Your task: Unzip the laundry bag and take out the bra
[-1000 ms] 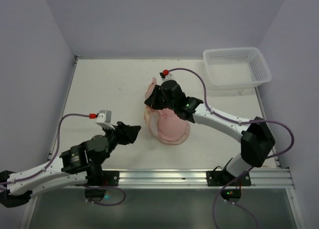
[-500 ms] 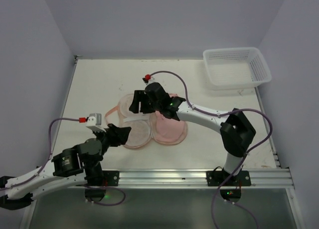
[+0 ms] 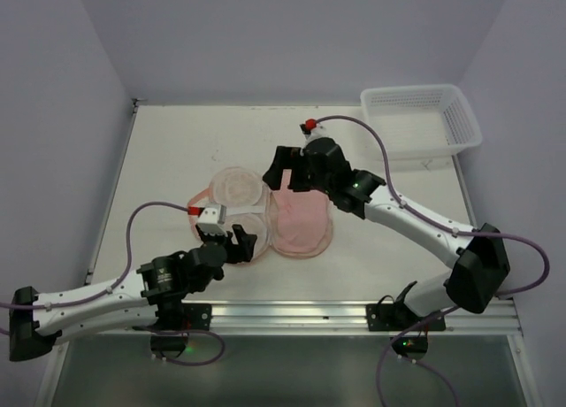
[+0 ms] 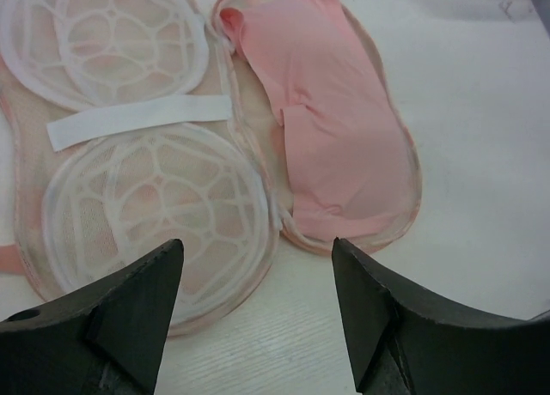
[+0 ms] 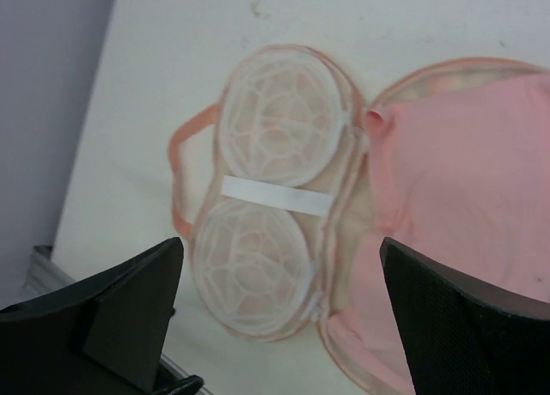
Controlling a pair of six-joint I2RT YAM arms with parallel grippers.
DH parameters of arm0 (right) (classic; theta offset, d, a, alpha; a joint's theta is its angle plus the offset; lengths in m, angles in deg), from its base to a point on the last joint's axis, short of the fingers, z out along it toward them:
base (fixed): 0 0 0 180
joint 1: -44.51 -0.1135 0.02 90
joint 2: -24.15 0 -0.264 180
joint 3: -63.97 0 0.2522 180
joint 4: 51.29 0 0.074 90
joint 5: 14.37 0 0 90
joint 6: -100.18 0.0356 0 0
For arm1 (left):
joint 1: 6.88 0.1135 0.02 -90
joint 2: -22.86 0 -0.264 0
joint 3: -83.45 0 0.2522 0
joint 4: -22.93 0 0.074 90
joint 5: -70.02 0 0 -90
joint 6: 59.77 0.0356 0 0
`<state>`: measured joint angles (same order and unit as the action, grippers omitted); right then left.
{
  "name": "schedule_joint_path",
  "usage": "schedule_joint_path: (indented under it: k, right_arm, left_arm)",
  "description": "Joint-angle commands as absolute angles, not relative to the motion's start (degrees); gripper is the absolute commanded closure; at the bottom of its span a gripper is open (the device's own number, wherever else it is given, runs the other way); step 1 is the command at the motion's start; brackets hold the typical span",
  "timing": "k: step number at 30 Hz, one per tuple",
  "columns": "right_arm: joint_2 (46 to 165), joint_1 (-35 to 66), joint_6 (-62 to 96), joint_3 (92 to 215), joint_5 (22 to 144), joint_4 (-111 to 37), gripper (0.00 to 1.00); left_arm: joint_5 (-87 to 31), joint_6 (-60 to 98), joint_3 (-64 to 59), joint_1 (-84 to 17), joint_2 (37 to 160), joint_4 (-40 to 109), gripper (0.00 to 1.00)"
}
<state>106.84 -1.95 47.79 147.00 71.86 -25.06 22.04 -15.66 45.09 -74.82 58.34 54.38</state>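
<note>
My left gripper hangs over the near edge of the laundry bag, jaws spread wide with nothing between them. The bag lies unzipped and opened flat on the table. Its left half shows two round mesh domes with white lattice, and a white strap lies across between them. Its right half cradles the bra, pale pink and loose inside the rim. My right gripper hovers above the bag's far side, jaws parted too and gripping nothing. A white lattice basket stands in the far right corner, well apart.
</note>
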Motion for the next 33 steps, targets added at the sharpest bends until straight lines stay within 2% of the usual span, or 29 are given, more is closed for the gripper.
schedule_joint_path:
  k: [1, 9, 16, 33]
  right_arm:
    - [109.8, -0.3, 46.2, 143.7, 69.2, -17.9, 0.01]
    - [115.7, -0.2, 47.2, 141.9, 66.4, -14.8, 0.01]
    - [117.6, -0.2, 44.7, 141.4, 67.0, -13.4, 0.01]
    - [126.5, 2.8, 44.2, 151.4, 67.9, -7.9, 0.01]
  left_arm:
    - [20.9, -14.0, 48.6, -74.9, 61.3, 44.3, 0.26]
    - [15.5, -12.0, 54.2, -74.8, 67.2, 32.4, 0.26]
    - [14.0, -10.9, 54.4, -74.8, 66.6, 31.3, 0.25]
    - [16.0, -11.0, 54.0, -74.8, 64.6, 33.5, 0.24]
